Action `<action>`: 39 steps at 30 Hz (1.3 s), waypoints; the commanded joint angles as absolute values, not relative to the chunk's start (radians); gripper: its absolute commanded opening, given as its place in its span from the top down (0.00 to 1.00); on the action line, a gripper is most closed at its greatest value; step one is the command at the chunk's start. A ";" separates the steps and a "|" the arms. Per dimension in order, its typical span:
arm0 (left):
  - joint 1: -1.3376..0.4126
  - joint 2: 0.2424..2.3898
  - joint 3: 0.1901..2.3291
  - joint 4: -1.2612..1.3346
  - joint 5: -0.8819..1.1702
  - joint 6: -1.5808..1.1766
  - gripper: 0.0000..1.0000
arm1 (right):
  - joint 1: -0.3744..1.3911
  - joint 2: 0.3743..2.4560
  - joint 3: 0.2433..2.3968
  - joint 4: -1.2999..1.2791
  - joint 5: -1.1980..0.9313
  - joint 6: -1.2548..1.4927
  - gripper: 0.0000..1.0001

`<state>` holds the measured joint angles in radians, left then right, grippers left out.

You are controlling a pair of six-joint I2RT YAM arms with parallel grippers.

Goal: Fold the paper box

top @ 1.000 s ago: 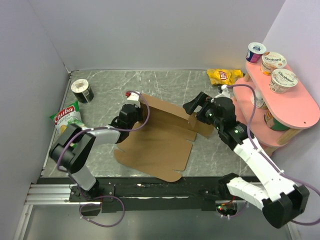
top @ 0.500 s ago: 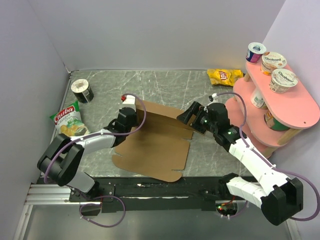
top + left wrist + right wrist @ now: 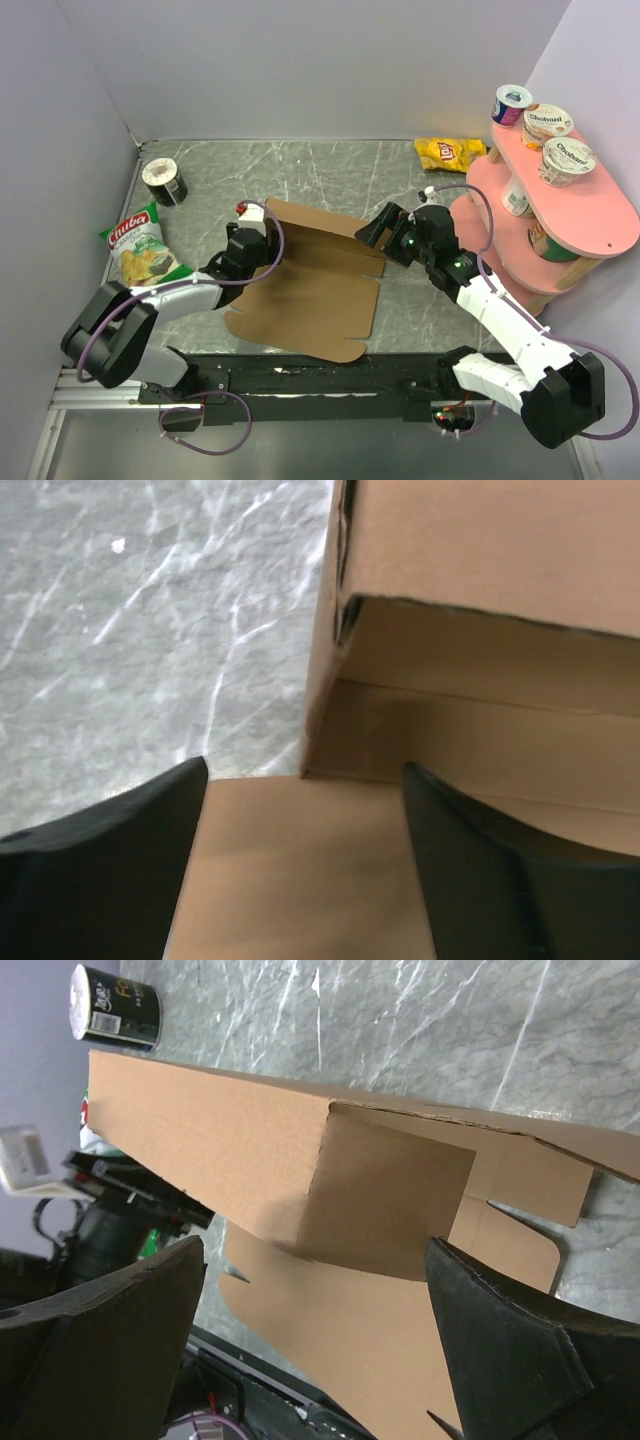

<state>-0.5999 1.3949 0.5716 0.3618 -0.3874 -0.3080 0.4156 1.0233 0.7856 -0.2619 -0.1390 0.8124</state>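
Observation:
The paper box (image 3: 312, 292) is a brown cardboard sheet lying flat mid-table, its back wall (image 3: 325, 225) folded up. My left gripper (image 3: 256, 250) sits at the wall's left end, open. In the left wrist view its gripper (image 3: 305, 855) has both black fingers (image 3: 110, 865) spread wide over the flat panel (image 3: 300, 900), holding nothing, with the upright wall (image 3: 480, 550) just ahead. My right gripper (image 3: 380, 233) is at the wall's right end, open. The right wrist view shows the gripper (image 3: 315, 1250) straddling the folded side flap (image 3: 390, 1195) without touching it.
A black can (image 3: 164, 181) and a green Chiuba chip bag (image 3: 140, 250) lie at the left. A yellow chip bag (image 3: 450, 152) lies at the back right. A pink shelf (image 3: 590, 215) with yogurt cups stands along the right side.
My left gripper has opened, let go of the wall's left end and drawn back towards the near left. The right gripper came down and left earlier, then stayed put.

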 commanded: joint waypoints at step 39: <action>-0.446 1.477 0.526 0.732 0.003 -0.270 0.70 | 0.408 1.126 0.767 -0.063 -0.167 0.900 0.08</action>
<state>-0.4362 1.4727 0.4923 0.6842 0.0044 -0.2924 0.4137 1.1164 0.7792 -0.1459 -0.1699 0.8753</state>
